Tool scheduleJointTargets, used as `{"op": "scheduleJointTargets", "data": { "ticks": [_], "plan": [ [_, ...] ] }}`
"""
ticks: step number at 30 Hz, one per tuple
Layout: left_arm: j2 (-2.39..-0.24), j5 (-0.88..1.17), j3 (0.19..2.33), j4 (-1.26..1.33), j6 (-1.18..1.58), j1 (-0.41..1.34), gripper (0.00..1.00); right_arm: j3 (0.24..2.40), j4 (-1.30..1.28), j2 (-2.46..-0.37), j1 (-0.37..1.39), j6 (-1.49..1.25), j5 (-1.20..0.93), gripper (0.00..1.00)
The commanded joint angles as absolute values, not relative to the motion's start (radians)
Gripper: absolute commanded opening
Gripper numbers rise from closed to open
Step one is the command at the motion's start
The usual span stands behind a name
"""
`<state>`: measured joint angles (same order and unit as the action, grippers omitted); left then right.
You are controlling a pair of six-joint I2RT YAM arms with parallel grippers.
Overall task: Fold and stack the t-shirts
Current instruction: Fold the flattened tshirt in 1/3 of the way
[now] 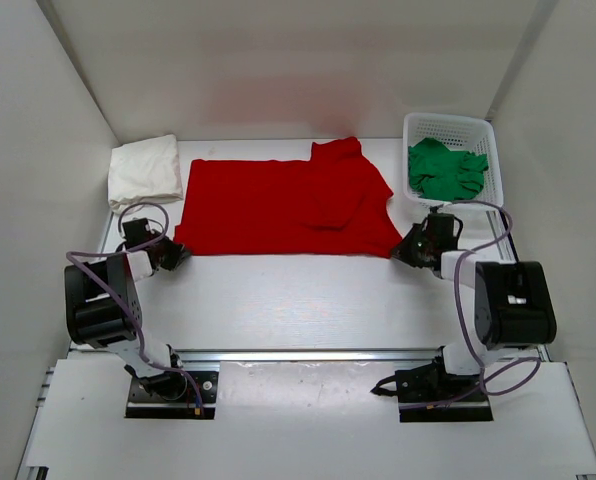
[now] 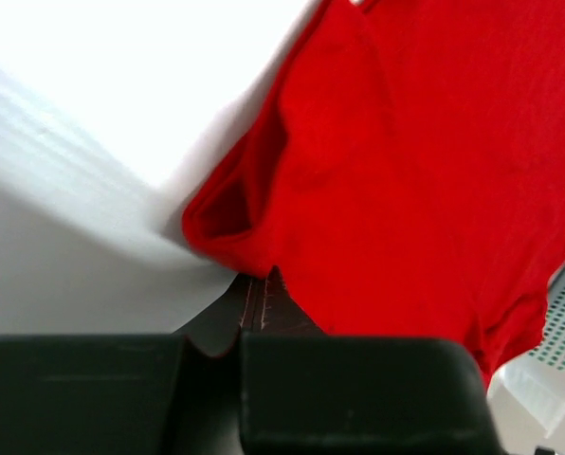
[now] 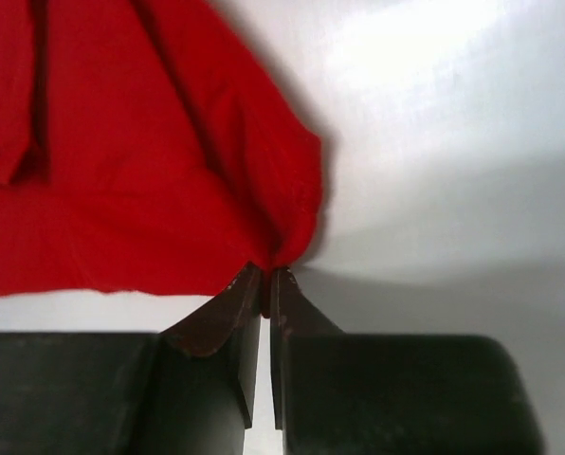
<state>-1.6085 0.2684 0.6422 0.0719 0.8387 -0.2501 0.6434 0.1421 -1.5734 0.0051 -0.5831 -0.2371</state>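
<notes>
The red t-shirt [image 1: 288, 205] lies spread across the middle of the table, folded over on its right side. My left gripper [image 1: 174, 256] is shut on its near left corner; the left wrist view shows the red cloth [image 2: 425, 180] pinched at the fingertips [image 2: 273, 284]. My right gripper [image 1: 402, 250] is shut on its near right corner [image 3: 282, 248]. The white t-shirt [image 1: 145, 170] lies folded at the far left. The green t-shirt [image 1: 443, 168] sits crumpled in the basket.
A white plastic mesh basket [image 1: 486, 135] stands at the far right, also showing at the right edge of the left wrist view [image 2: 562, 332]. White walls enclose the table on three sides. A metal rail [image 1: 308, 355] runs along the near edge.
</notes>
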Motion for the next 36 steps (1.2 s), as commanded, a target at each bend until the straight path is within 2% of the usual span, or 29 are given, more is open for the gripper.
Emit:
{"op": "scheduleJointTargets", "data": {
  "ticks": [1,6,9,14,16,17,18,19,20,21,23,25,27,29,30,31,32,33,34,36],
  "plan": [
    [-1.543,0.216,0.631,0.0,0.789,-0.267,0.0,0.542,0.14,-1.457,0.002,-0.614,-0.216,0.0],
    [-1.448,0.278,0.566,-0.103,0.753,-0.351,0.0,0.375,0.054,-1.193,-0.057,-0.626,-0.267,0.0],
    [-1.355,0.284,0.505,-0.153,0.736,-0.338,0.0,0.25,-0.053,-1.016,-0.052,-0.641,-0.261,0.0],
    [-1.212,0.238,0.433,-0.274,0.684,-0.356,0.0,0.17,-0.231,-0.741,-0.083,-0.684,-0.287,0.0],
    [-1.132,0.221,0.396,-0.331,0.67,-0.357,0.07,0.144,-0.308,-0.617,-0.083,-0.712,-0.307,0.01],
    [-1.112,0.228,0.393,-0.342,0.667,-0.36,0.2,0.132,-0.314,-0.582,-0.021,-0.753,-0.281,0.03],
    [-1.098,0.241,0.393,-0.357,0.66,-0.364,0.36,0.132,-0.349,-0.533,-0.006,-0.782,-0.231,0.06],
    [-1.091,0.235,0.414,-0.374,0.658,-0.353,0.42,0.129,-0.357,-0.502,0.055,-0.81,-0.189,0.18],
    [-1.085,0.215,0.437,-0.389,0.654,-0.342,0.54,0.135,-0.367,-0.488,0.078,-0.819,-0.166,0.3],
    [-1.083,0.198,0.475,-0.402,0.647,-0.313,0.61,0.165,-0.382,-0.477,0.08,-0.787,-0.135,0.37],
    [-1.072,0.183,0.544,-0.423,0.626,-0.246,0.65,0.225,-0.393,-0.518,0.054,-0.734,-0.159,0.53],
    [-1.058,0.211,0.587,-0.391,0.601,-0.206,0.63,0.29,-0.391,-0.56,0.031,-0.692,-0.178,0.54],
    [-1.049,0.198,0.615,-0.353,0.588,-0.132,0.51,0.336,-0.381,-0.59,0.05,-0.664,-0.16,0.55],
    [-1.032,0.198,0.621,-0.264,0.572,-0.014,0.45,0.385,-0.361,-0.644,0.138,-0.647,-0.073,0.51],
    [-1.041,0.181,0.636,-0.238,0.578,0.029,0.37,0.415,-0.354,-0.664,0.187,-0.631,-0.054,0.44],
    [-1.048,0.161,0.637,-0.223,0.583,0.097,0.34,0.443,-0.322,-0.719,0.213,-0.624,-0.037,0.34],
    [-1.069,0.15,0.644,-0.184,0.584,0.162,0.35,0.449,-0.272,-0.768,0.263,-0.618,-0.044,0.28],
    [-1.101,0.117,0.653,-0.16,0.592,0.222,0.36,0.465,-0.214,-0.828,0.291,-0.624,-0.07,0.11],
    [-1.141,0.123,0.653,-0.117,0.607,0.242,0.33,0.477,-0.172,-0.888,0.328,-0.623,-0.096,0.0],
    [-1.199,0.155,0.649,-0.047,0.647,0.319,0.32,0.492,-0.057,-0.989,0.356,-0.633,-0.136,0.0]
  ]
}}
